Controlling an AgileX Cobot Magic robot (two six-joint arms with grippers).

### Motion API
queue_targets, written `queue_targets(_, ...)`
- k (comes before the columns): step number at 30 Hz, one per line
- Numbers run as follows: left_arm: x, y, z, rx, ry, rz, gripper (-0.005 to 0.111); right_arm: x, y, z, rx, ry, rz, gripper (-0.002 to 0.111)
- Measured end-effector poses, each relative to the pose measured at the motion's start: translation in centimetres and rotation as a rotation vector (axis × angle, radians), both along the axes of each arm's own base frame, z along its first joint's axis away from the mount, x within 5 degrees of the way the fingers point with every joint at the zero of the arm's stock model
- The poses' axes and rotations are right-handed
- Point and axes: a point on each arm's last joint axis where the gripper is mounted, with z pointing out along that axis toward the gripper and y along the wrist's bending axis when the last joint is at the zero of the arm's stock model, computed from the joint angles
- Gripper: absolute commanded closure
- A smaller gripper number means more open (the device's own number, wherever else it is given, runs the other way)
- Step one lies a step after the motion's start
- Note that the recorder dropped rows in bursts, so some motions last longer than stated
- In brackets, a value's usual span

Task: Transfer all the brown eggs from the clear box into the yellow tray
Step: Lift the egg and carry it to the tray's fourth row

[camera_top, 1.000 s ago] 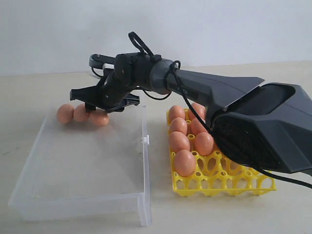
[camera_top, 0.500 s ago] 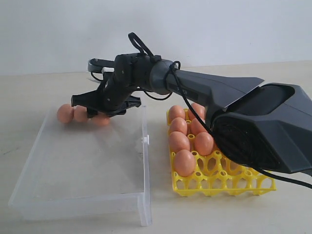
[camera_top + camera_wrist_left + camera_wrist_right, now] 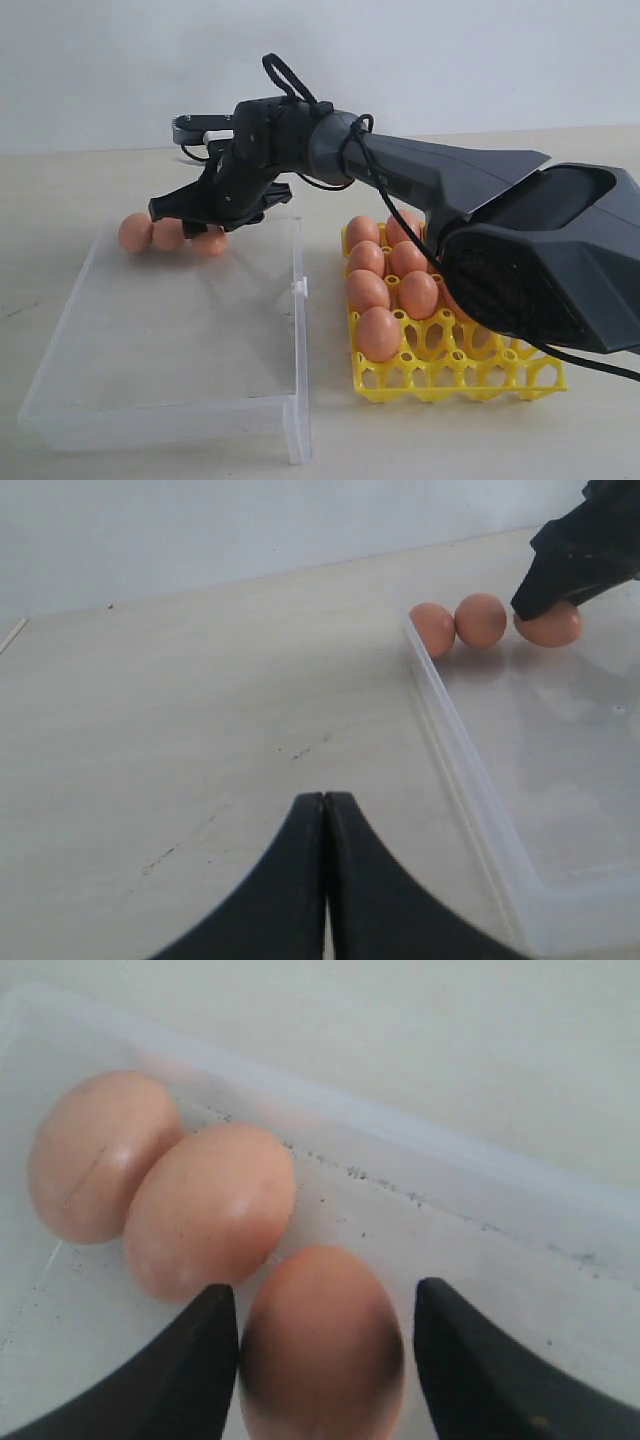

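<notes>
A: Where is the right claw (image 3: pixel 190 218)?

B: Low over the far end of the clear box (image 3: pixel 150 415). Its fingers are half open, released, gripping nothing.

A: And the brown eggs (image 3: pixel 167 234)?

B: Three lie in the box, along its far wall. The nearest egg (image 3: pixel 320 1345) sits right between the claw's fingers. One finger (image 3: pixel 205 1360) is just beside the shell, and the other stands off with box floor showing in the gap.

A: The other two?

B: The second egg (image 3: pixel 210 1210) lies just past the fingertip, beside the nearest one. The third egg (image 3: pixel 100 1155) leans against the second, farther out from the claw.

A: The yellow tray (image 3: pixel 450 375)?

B: Back behind the claw, alongside its arm (image 3: pixel 450 180), just beside the box. At least seven tray eggs (image 3: pixel 379 333) sit in its cells, and the arm hides some of the tray.

A: And the left claw (image 3: pixel 325 810)?

B: Clenched on nothing, fingers pressed together. It hangs over the bare table (image 3: pixel 200 730) outside the box, and the three eggs lie well ahead of it.
</notes>
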Motion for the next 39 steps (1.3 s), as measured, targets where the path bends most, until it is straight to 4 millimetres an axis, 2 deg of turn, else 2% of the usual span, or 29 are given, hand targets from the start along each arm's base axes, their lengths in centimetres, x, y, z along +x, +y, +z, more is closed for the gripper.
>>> queue_targets(18, 0.0, 0.0, 0.0, 0.000, 0.000, 0.000, 0.107, 0.4, 0.0, 0.1, 0.003, -0.055, 0.002, 0.056)
queue_targets(27, 0.0, 0.0, 0.0, 0.000, 0.000, 0.000, 0.107, 0.4, 0.0, -1.6, -0.014, -0.036, 0.005, 0.057)
queue_targets(29, 0.0, 0.0, 0.0, 0.000, 0.000, 0.000, 0.107, 0.4, 0.0, -1.6, -0.015, -0.037, 0.007, 0.066)
queue_targets(33, 0.0, 0.0, 0.0, 0.000, 0.000, 0.000, 0.107, 0.4, 0.0, -1.6, -0.017, -0.036, 0.009, 0.108)
queue_targets(39, 0.0, 0.0, 0.0, 0.000, 0.000, 0.000, 0.107, 0.2, 0.0, -1.6, -0.049, -0.047, 0.062, 0.108)
